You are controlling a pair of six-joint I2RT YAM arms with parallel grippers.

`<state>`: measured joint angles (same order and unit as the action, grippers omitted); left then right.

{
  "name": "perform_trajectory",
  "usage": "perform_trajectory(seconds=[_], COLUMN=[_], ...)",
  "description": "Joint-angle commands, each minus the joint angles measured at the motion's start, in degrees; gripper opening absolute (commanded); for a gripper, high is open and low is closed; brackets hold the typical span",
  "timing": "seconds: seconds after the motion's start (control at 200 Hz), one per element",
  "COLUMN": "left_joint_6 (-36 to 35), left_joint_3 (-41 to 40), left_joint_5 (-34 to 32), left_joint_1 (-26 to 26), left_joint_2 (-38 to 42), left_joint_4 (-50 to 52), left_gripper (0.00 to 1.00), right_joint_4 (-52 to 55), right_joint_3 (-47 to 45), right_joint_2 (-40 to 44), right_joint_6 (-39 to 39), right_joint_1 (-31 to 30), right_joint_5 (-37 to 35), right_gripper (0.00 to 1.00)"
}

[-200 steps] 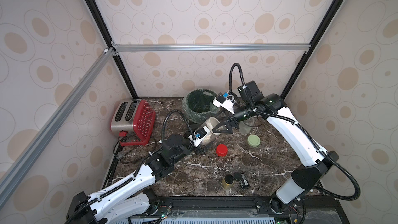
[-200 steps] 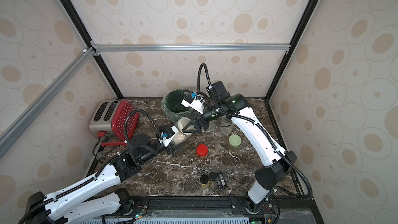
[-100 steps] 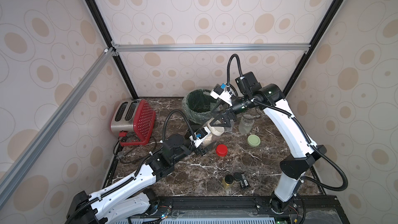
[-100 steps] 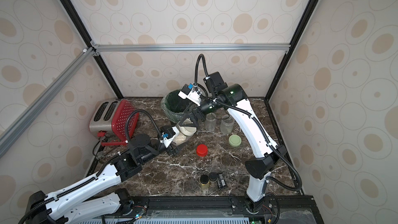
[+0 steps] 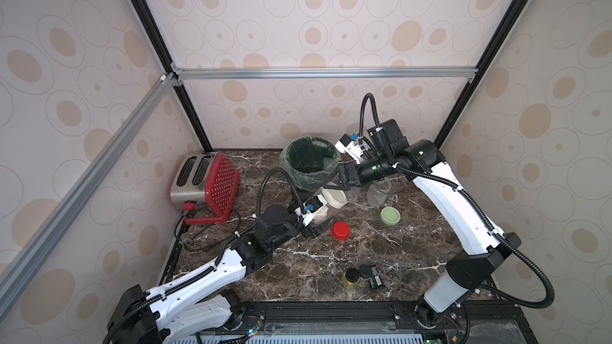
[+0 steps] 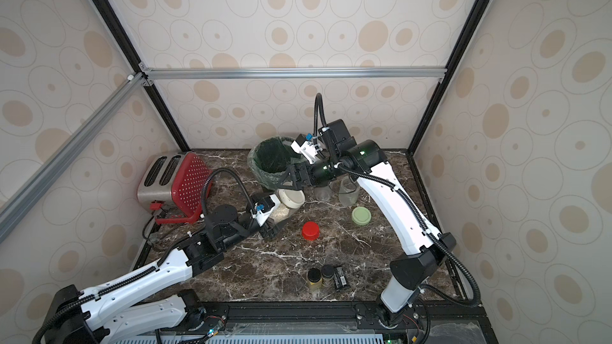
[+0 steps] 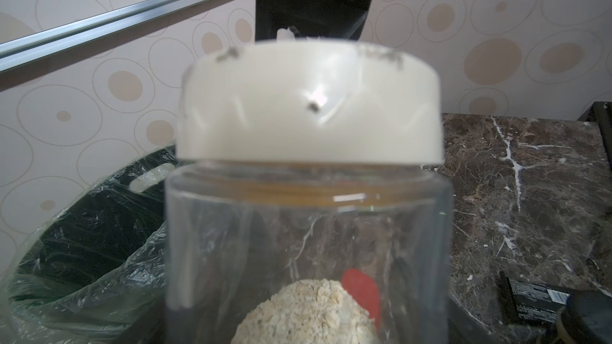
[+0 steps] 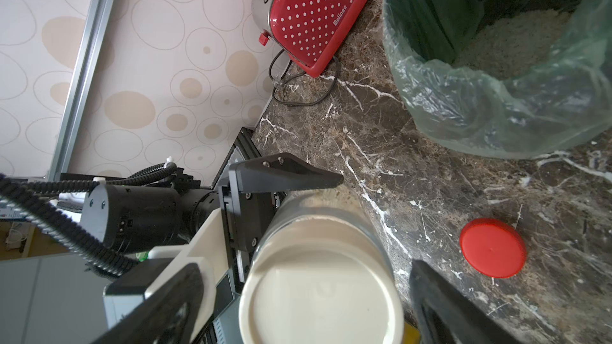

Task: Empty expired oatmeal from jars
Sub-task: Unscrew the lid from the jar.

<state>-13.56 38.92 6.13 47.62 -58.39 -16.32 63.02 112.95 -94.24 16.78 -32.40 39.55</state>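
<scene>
My left gripper is shut on a clear jar with a beige lid and holds it tilted above the marble top. Oatmeal lies heaped inside the jar, and the lid sits on its mouth. One left finger presses the jar's side. My right gripper stands open, a jaw on each side of the lid with a gap to it. Two lidless, empty-looking jars stand behind my right gripper.
A green-lined bin holding loose oatmeal stands just behind the jars. A red lid and a pale green lid lie on the marble. A red toaster stands at the left. Two small dark-capped bottles stand near the front edge.
My right gripper's jaws have spread wide off the beige lid, and the right arm has shifted a little. My left arm and the jar have shifted slightly to the right.
</scene>
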Motion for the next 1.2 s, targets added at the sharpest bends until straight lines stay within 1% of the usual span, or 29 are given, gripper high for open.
perform_trajectory(seconds=[0.0, 0.32, 0.356, 0.411, 0.471, 0.506, 0.571, 0.616, 0.651, 0.731, 0.791, 0.846, 0.901, 0.941, 0.971, 1.011, 1.031, 1.112, 1.192], left_joint_6=[-1.69, -2.17, -2.24, -2.26, -2.26, -2.26, -2.18, -2.08, -1.87, -1.33, -1.03, -0.76, -0.52, -0.39, -0.20, 0.14, 0.24, 0.38, 0.47], left_joint_3=[1.58, 1.66, 1.65, 1.86, 1.99, 2.07, 2.20, 2.18, 2.12, 1.76, 1.72, 1.68, 1.53, 1.30, 1.17, 0.97, 0.92, 1.30, 1.47], left_joint_5=[0.17, -0.26, -0.17, -0.08, 0.08, 0.11, 0.26, 0.43, 0.67, 1.38, 1.98, 2.39, 2.57, 2.63, 2.66, 2.85, 3.09, 3.61, 3.71], left_joint_1=[-0.14, -0.09, -0.24, -0.24, -0.24, -0.25, -0.29, -0.24, -0.24, -0.24, -0.28, -0.35, -0.32, -0.33, -0.34, -0.42, -0.42, -0.52, -0.46], left_joint_2=[1.27, 1.85, 1.79, 1.57, 1.55, 1.53, 1.59, 1.82, 1.93, 2.14, 2.20, 2.28, 2.38, 2.46, 2.41, 2.41, 2.34, 2.16, 2.48], left_joint_4=[-6.43, -5.49, -5.55, -5.38, -5.24, -5.13, -4.95, -4.95, -4.87, -5.40, -5.61, -5.48, -5.63, -5.91, -6.12, -6.48, -6.61, -6.06, -5.45], left_gripper=[0.00, 0.00, 0.00, 0.00, 0.00, 0.00, 0.00, 0.00, 0.00, 0.00, 0.00, 0.00, 0.00, 0.00, 0.00, 0.00, 0.00, 0.00, 0.00], right_joint_4=[0.36, 1.48, 1.51, 1.24, 0.76, 0.52, 0.44, 0.44, 0.14, -1.58, -3.26, -2.02, 0.04, 1.17, 3.09, 5.34, 5.48, 3.13, -0.14], right_joint_3=[-1.37, -3.26, -3.32, -3.51, -3.59, -3.61, -3.51, -3.18, -2.86, -2.07, -2.19, 0.27, 2.30, 2.40, 2.22, 1.62, 1.14, -1.45, -4.12], right_joint_2=[1.77, 1.42, 1.46, 1.58, 1.60, 1.53, 1.43, 1.23, 1.17, 1.27, 1.55, 0.69, 0.03, -0.01, 0.14, 0.49, 0.76, 2.46, 4.02], right_joint_6=[1.62, 0.19, 0.10, -0.15, -0.25, -0.41, -1.10, -2.56, -4.18, -12.25, -17.67, -24.14, -31.39, -37.28, -43.53, -50.90, -53.41, -58.06, -60.12], right_joint_1=[-0.13, -1.08, -1.17, -1.10, -1.17, -1.11, -1.13, -1.16, -1.15, -1.09, -1.04, -0.99, -0.90, -0.65, -0.32, -0.08, 0.03, 0.17, 0.22], right_joint_5=[-0.71, 2.02, 2.31, 2.99, 3.75, 4.26, 4.86, 5.58, 6.33, 9.88, 9.54, 10.90, 13.44, 17.13, 20.54, 22.88, 23.58, 23.89, 22.47], right_gripper=[0.99, 1.00, 0.97, 0.90, 0.85, 0.80, 0.77, 0.72, 0.71, 0.70, 0.66, 0.64, 0.60, 0.60, 0.60, 0.60, 0.60, 0.60, 0.64])
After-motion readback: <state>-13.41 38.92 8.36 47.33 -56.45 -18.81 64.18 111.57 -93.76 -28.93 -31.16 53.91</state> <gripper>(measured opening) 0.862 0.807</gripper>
